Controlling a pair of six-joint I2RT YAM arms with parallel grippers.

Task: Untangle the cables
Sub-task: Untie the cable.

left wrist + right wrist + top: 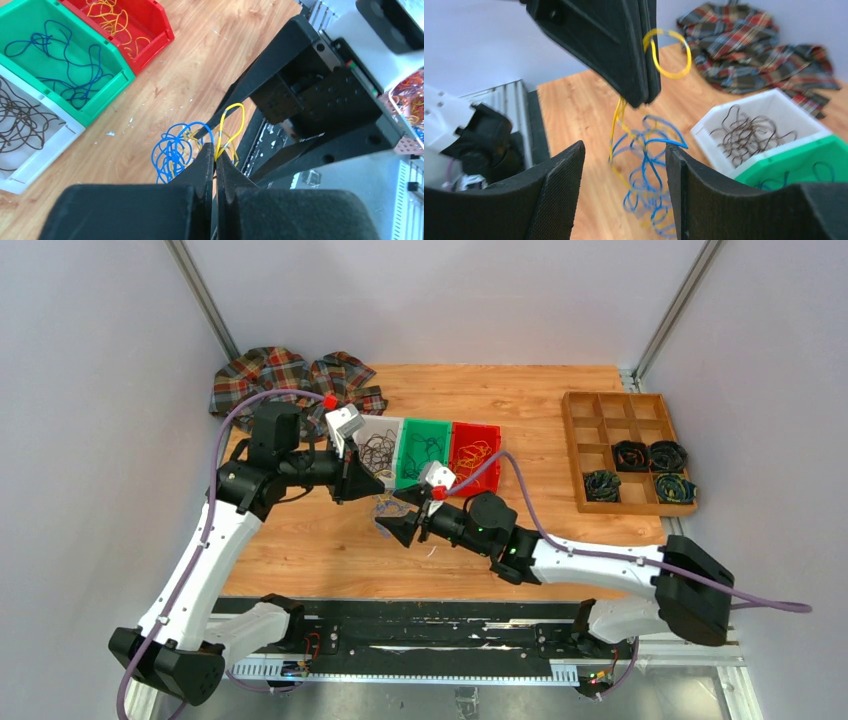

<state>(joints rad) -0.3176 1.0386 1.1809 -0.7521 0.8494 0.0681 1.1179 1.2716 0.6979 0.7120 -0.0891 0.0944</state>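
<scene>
The cables [649, 170] are a small clump of blue and yellow wire loops hanging well above the wooden table [330, 550], between the two grippers. My left gripper [216, 151] is shut on a yellow cable [233, 120], whose loop sticks out past the fingertips, while the blue loops [172, 152] dangle below it. In the top view the left gripper [368, 488] sits just above the right gripper [392, 528]. My right gripper [625, 147] is open, and the hanging clump lies between and beyond its fingers [561, 190] without being pinched.
Three bins stand behind the grippers: a white bin [378, 427] with dark wires, a green bin [428, 428] with blue wires and a red bin [480, 432] with yellow wires. A wooden compartment tray [618, 408] with coiled bundles sits at the right. Plaid cloth [290, 380] lies at the back left.
</scene>
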